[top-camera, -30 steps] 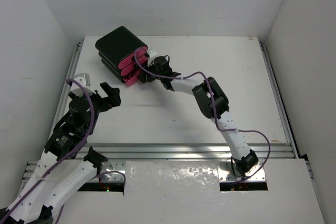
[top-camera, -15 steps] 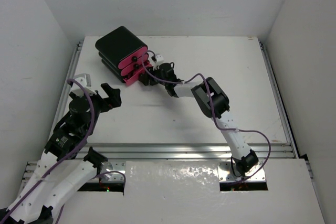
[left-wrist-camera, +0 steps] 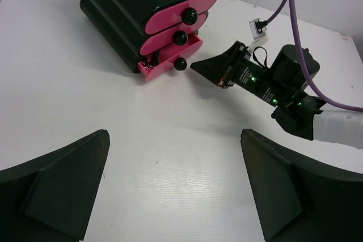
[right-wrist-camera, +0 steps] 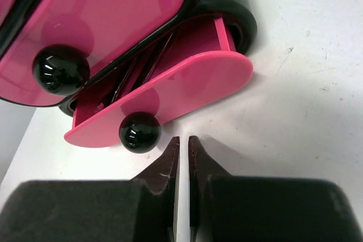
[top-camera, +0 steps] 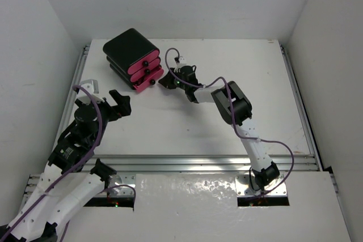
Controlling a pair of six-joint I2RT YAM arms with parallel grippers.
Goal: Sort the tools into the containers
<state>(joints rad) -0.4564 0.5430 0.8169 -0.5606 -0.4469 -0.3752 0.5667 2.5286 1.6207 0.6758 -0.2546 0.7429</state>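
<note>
Bottom drawer (right-wrist-camera: 193, 80), ajar, tools (right-wrist-camera: 133, 71) lying inside: you are watching the right gripper (right-wrist-camera: 182, 140) backing off its knob (right-wrist-camera: 139, 131), jaws pressing together empty, left gripper (top-camera: 102, 93) jaws spreading wide; drawer probably awaiting closing.

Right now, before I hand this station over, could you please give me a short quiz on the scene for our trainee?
1. True or false: the bottom drawer is pushed fully shut.
2. The right gripper is: A) clamped on a knob; B) shut on nothing, tips near the bottom knob; C) wide open.
3. Which gripper stands wide open, away from the drawers?
Key: 1 false, it is partly open; 2 B; 3 the left gripper.
</note>
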